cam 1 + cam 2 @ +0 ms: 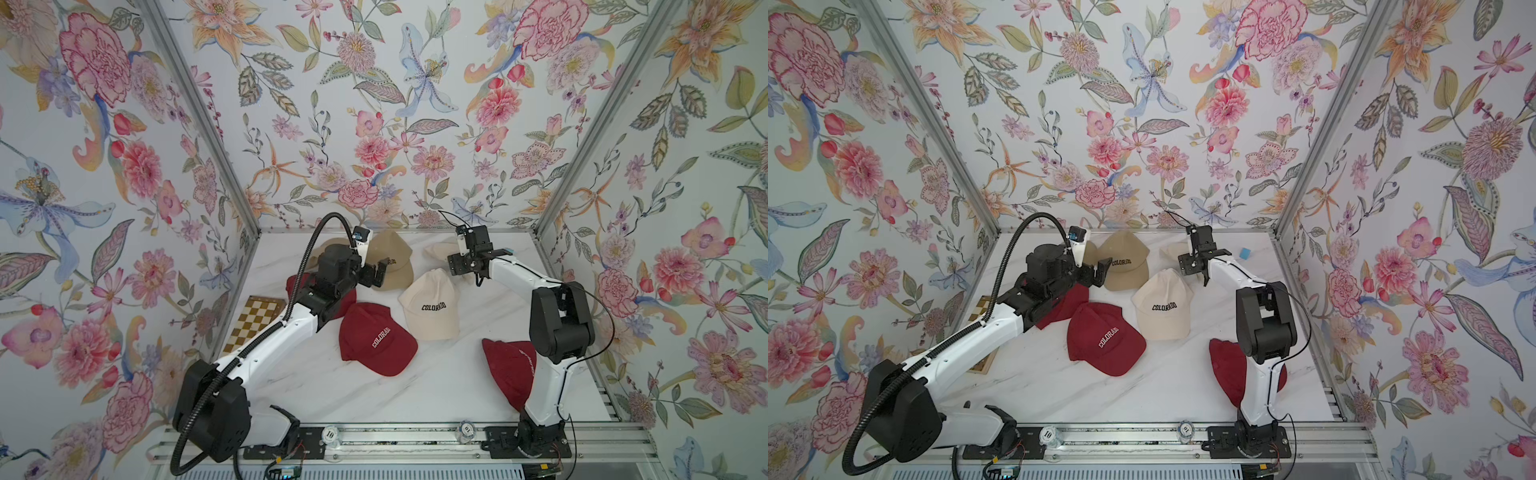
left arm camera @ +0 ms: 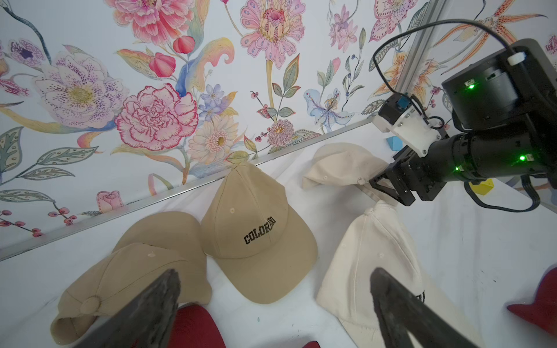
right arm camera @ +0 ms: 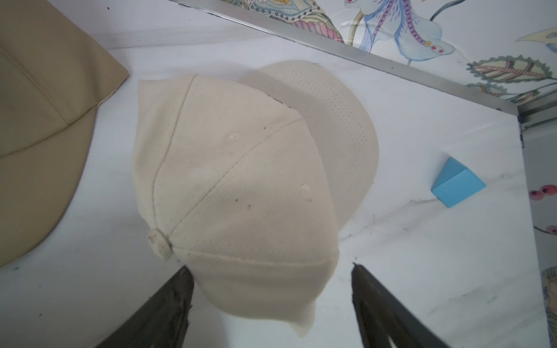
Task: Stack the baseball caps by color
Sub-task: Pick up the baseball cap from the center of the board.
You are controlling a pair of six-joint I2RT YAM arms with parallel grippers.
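Marble tabletop [image 1: 374,399]: right gripper [image 3: 271,268] apart astride cream cap [image 3: 235,180], likely for pinching; left gripper [image 2: 274,271] apart, tan cap [image 2: 256,235] ahead.

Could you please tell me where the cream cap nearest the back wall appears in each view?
In a top view: cream cap, rear, right of centre.
In a top view: the same spot.
Left wrist: upper right of middle.
Right wrist: centre, filling it.
Shared landmark: lettered tan cap beside it.
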